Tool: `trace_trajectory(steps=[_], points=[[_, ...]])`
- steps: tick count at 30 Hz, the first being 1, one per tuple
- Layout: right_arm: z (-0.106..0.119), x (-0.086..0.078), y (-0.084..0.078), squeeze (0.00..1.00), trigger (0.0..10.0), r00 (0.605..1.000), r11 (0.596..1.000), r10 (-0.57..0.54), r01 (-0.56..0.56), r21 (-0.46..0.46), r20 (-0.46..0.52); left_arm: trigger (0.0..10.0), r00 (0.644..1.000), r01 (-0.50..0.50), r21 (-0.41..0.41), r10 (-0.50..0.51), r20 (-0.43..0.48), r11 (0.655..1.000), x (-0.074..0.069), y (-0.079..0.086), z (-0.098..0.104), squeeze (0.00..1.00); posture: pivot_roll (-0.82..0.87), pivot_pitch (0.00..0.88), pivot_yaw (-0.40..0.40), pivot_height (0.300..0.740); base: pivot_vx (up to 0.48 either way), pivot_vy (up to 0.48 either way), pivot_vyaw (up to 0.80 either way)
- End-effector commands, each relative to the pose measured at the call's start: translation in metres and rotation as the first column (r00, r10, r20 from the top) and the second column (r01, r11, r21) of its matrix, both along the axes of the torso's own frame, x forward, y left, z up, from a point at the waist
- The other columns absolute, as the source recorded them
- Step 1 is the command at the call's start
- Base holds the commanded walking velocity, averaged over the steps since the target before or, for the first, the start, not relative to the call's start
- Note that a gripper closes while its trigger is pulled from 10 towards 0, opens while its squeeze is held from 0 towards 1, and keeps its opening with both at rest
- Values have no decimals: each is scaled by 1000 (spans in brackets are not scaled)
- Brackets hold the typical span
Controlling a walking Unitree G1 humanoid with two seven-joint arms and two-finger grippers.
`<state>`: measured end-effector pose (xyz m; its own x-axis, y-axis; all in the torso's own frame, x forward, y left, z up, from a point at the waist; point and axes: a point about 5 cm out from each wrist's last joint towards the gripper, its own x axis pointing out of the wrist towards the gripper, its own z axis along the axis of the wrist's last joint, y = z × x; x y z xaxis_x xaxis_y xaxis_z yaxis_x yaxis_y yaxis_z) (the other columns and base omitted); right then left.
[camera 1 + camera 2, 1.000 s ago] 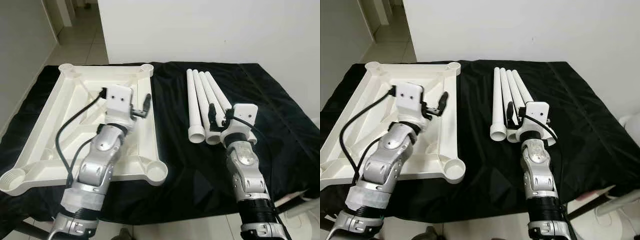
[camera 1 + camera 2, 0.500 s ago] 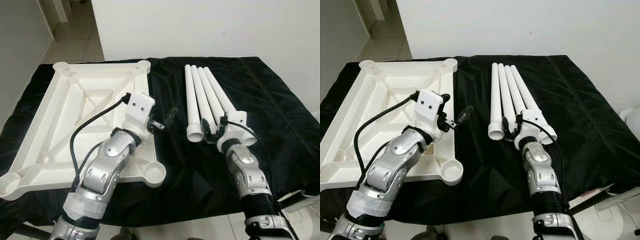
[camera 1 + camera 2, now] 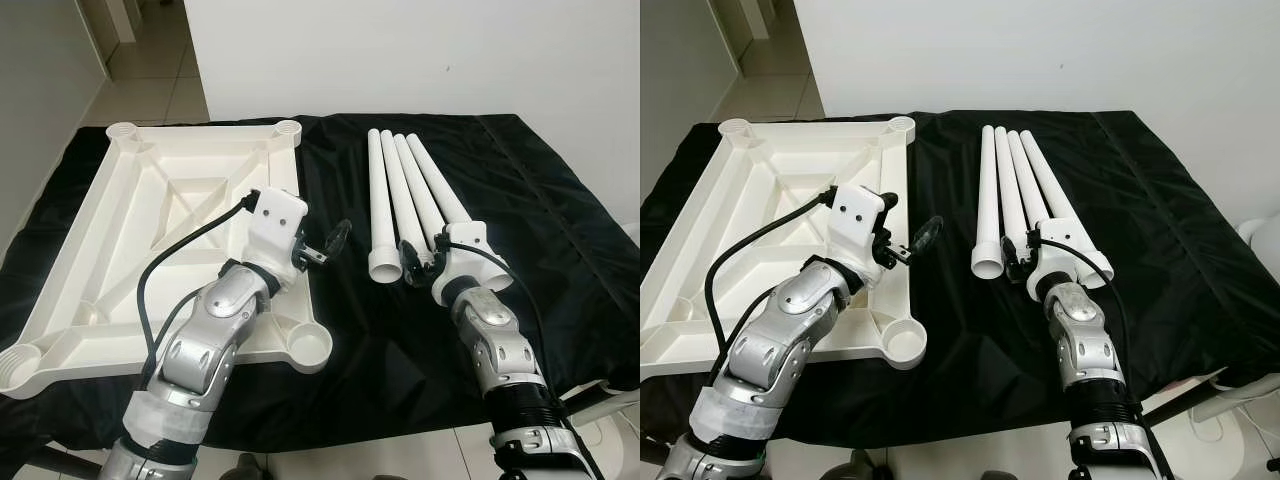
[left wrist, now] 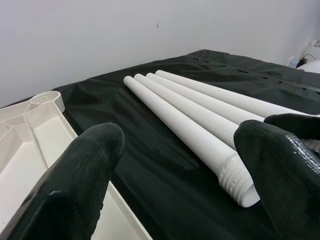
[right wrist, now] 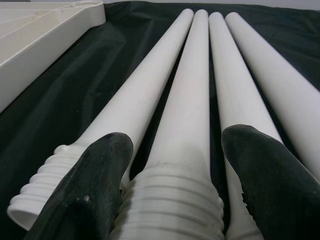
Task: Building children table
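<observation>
A white plastic tabletop point(image 3: 150, 210) lies upside down on the left of the black cloth, with a round leg socket point(image 3: 310, 343) at its near right corner. Several white legs point(image 3: 405, 195) lie side by side to its right, threaded ends toward me. My left gripper point(image 3: 325, 245) hovers open just past the tabletop's right edge, pointing at the legs, with nothing between its fingers point(image 4: 95, 150). My right gripper point(image 3: 415, 255) is open at the threaded ends. Its fingers point(image 5: 105, 165) straddle the second leg point(image 5: 192, 100) from the left without closing on it.
The black cloth point(image 3: 560, 200) covers the whole table and hangs over its near edge. A white wall point(image 3: 400, 50) stands close behind. Tiled floor point(image 3: 160, 80) runs off at the back left. A white object point(image 3: 615, 400) sits low at the right.
The camera shifted slightly. My left gripper swung right, from over the tabletop to past its right edge. My right gripper dropped to the legs' threaded ends.
</observation>
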<state>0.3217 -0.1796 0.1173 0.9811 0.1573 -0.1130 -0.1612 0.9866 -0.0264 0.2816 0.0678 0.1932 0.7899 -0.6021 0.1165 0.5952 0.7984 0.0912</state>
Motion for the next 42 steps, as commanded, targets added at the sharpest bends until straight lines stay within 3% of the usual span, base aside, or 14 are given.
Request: trace_trajectory(steps=[1,6,7,9,11,12,15,20,27,28,29,30,35,42], points=[[-23,-7,3,0,10000,993,1000,13,-13,3,-117,10000,1000,-23,16,23,-2,1000,0,3,0,0,-75,32,32,740,0,0,0],[-28,-8,7,0,10000,990,998,42,-46,-30,-138,10000,1000,-28,22,28,0,999,0,5,0,0,-72,31,39,740,0,0,0],[-31,-8,7,0,10000,989,989,38,-57,-133,-145,10000,1000,-28,24,28,-1,999,0,5,1,0,-71,29,41,740,0,0,0],[-31,-8,7,0,10000,989,989,38,-57,-133,-145,10000,1000,-28,24,28,-1,999,0,5,1,0,-71,29,41,740,0,0,0],[-32,-8,8,0,10000,988,978,40,-69,-198,-150,10000,1000,-29,26,29,0,999,0,5,1,0,-70,29,42,740,0,0,0],[-30,-7,9,0,10000,991,953,46,-82,-292,-128,10000,1000,-29,25,29,-1,999,-1,5,1,0,-67,29,42,740,0,0,0],[-30,-7,9,0,10000,991,953,46,-82,-292,-128,10000,1000,-29,25,29,-1,999,-1,5,1,0,-67,29,42,740,0,0,0],[-21,-4,15,0,10000,996,1000,-11,10,-6,-90,10000,999,-35,22,35,1,999,-1,5,2,0,-64,25,39,740,0,0,0],[-28,-7,17,0,10000,991,999,-15,22,49,-134,10000,999,-45,26,44,12,999,1,6,5,0,-64,27,41,740,0,0,0],[-31,-7,17,0,1569,989,999,-12,19,48,-144,10000,999,-48,26,48,17,999,2,6,6,0,-63,28,40,740,0,0,0],[-31,-7,17,0,1569,989,999,-12,19,48,-144,10000,999,-48,26,48,17,999,2,6,6,0,-63,28,40,740,0,0,0],[-32,-8,17,0,0,989,998,-17,25,55,-148,10000,998,-51,25,51,21,998,3,6,6,0,-63,28,40,740,0,0,0],[-30,-8,18,0,0,993,998,-23,29,54,-115,10000,998,-55,22,54,29,998,5,6,8,0,-65,23,40,740,0,0,0],[-4,-15,19,0,0,983,996,-69,59,65,173,10000,1000,9,4,-9,10,1000,10,3,12,0,-69,13,40,740,0,0,0]])
